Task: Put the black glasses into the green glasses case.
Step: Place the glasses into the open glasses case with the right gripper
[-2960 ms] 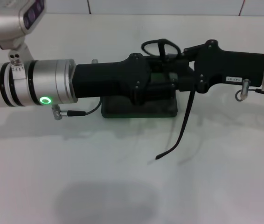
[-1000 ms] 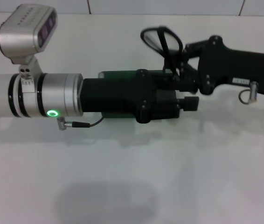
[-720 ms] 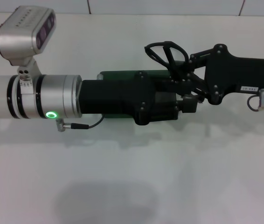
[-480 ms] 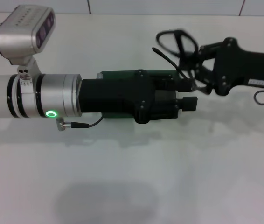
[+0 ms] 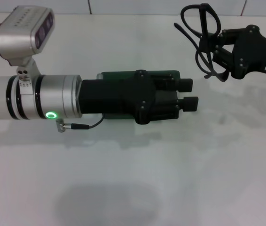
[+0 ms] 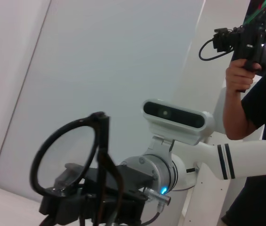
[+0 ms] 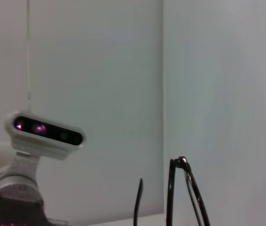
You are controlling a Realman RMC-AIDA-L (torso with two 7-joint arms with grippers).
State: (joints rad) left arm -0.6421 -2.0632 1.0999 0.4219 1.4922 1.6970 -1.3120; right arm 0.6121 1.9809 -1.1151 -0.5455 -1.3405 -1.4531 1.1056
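While the right claw grips the black glasses at the upper right of the frame, they look light, thin and easily bent, best held at the bridge. The left claw, fingers narrowly parted and holding nothing, hovers over the green glasses case mid-frame on the counter.

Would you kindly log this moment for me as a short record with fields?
glasses: black glasses held off the table, one temple arm sticking out
right gripper: right gripper shut on the glasses, at the far right of the table
case: green glasses case on the table, mostly hidden under the left arm; lid state cannot be told
left gripper: left gripper above the case, fingers apart, holding nothing
table: white table
task state: glasses not yet in the case
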